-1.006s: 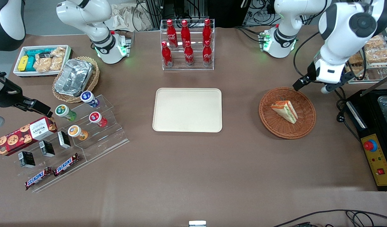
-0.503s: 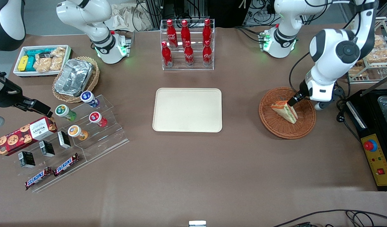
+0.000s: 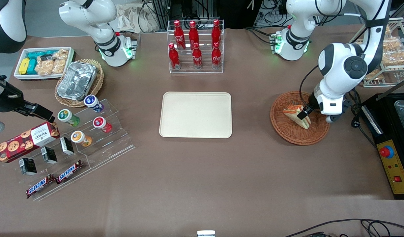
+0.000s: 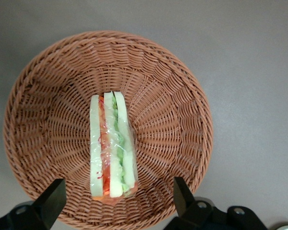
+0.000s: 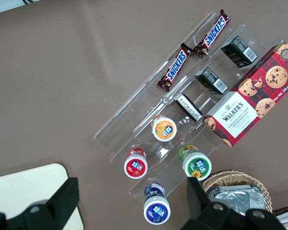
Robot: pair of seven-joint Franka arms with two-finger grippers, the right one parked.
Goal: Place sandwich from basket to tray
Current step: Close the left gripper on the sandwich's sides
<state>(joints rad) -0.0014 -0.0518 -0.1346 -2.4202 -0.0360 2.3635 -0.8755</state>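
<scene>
The claw (image 4: pixel 113 199) hangs spread wide well above the sandwich (image 4: pixel 111 146), which stands on edge in the basket (image 4: pixel 182 129). It looks light, soft and film-wrapped, probably slippery; squeeze the two bread faces gently.

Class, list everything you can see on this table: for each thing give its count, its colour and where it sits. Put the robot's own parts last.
sandwich: 1, white bread with red and green filling, in the basket
basket: 1, reddish-brown wicker, toward the working arm's end
tray: 1, cream, mid-table, bare
cola bottles: 6, red, in a clear rack farther from the front camera than the tray
foil container: 1, silver, in a tan wicker basket
cups: 4, mixed lids, on the clear stepped stand
Snickers bars: 2, brown, lowest step
cookie box: 1, red tartan, on the stand's top step
gripper: 1, black, open, fingers well above the sandwich
</scene>
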